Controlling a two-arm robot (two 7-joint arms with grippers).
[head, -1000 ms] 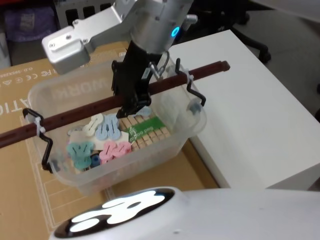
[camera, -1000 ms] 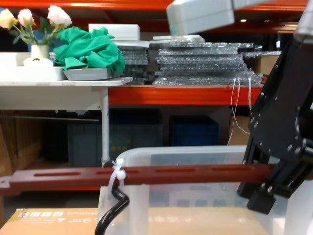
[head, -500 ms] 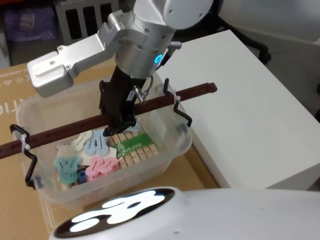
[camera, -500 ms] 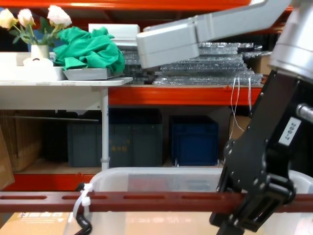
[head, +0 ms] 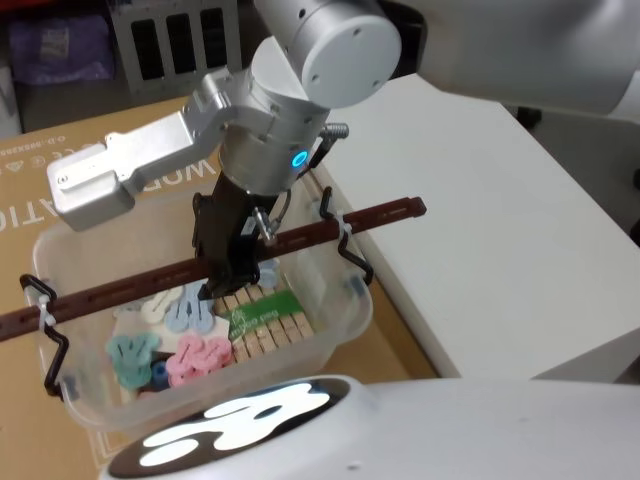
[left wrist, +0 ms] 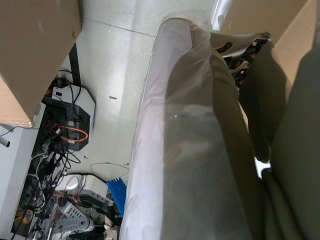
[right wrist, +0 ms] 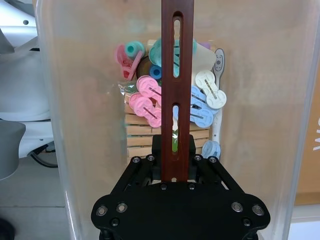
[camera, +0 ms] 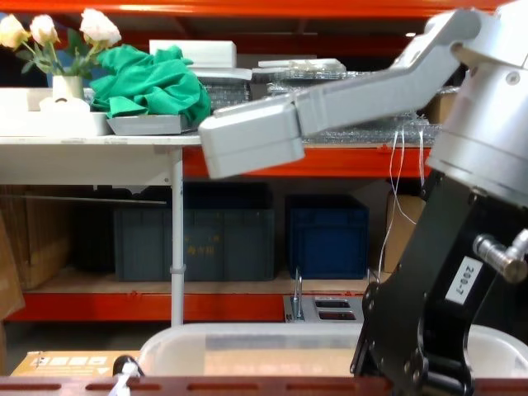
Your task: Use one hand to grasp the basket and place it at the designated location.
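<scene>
Basket (head: 325, 345) is located over the brown cardboard (head: 70, 150), just left of the white tabletop (head: 500, 230), with its right end close to the tabletop's edge. Right hand (head: 216, 283) reaches down from the far side and pinches the reddish-brown handle bar (head: 110, 295) near its middle, one finger on each side. Wooden pegs (head: 265, 318) and coloured clips (head: 195, 358) lie inside the basket.
</scene>
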